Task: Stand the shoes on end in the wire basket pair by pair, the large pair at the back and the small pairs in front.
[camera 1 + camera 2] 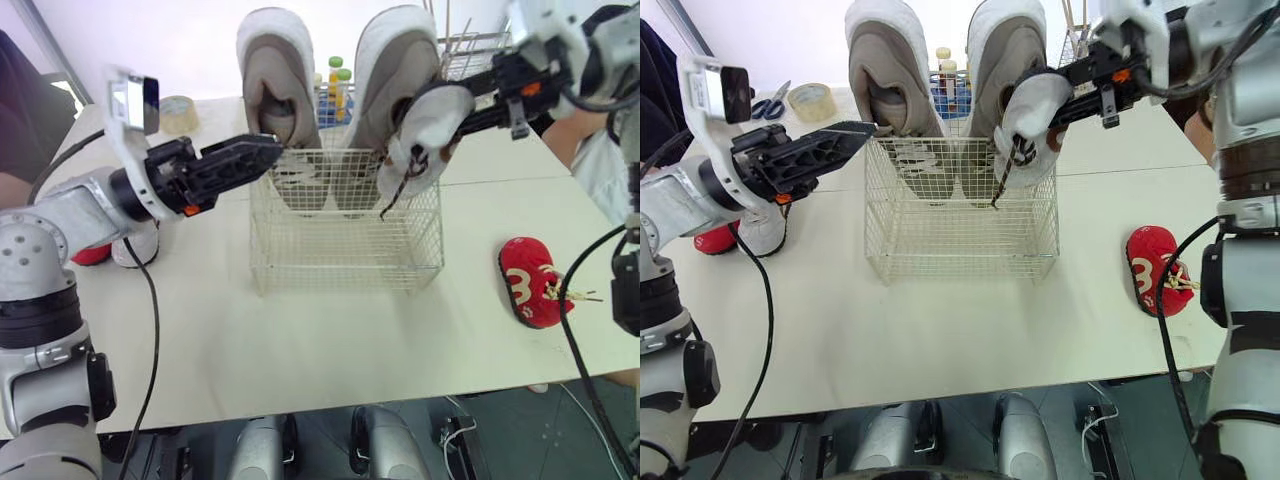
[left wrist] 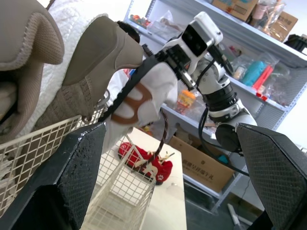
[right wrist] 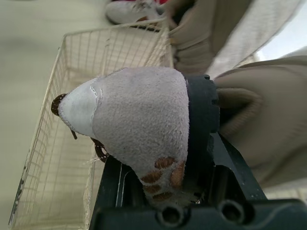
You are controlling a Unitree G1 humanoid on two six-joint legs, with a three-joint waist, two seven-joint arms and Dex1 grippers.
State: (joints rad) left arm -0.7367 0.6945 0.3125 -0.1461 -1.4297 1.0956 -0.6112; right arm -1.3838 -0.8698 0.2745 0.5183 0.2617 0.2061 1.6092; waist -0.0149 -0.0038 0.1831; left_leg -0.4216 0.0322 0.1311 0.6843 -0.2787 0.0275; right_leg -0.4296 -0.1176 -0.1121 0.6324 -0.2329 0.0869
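Right gripper [image 1: 452, 108] grips a small white shoe [image 1: 425, 145] over the basket's [image 1: 345, 255] right rim; large pair [image 1: 275, 80] stands at its back; left gripper [image 1: 258, 152] gapes wide by its left rim; red shoe [image 1: 530, 283] lies right of it

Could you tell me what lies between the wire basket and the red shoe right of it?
Bare tabletop separates wire basket and red shoe; left eye view.

The red shoe [image 1: 530, 285] lying on the table [image 1: 330, 340] bears a white mark shaped like a 3. No other writing is legible.
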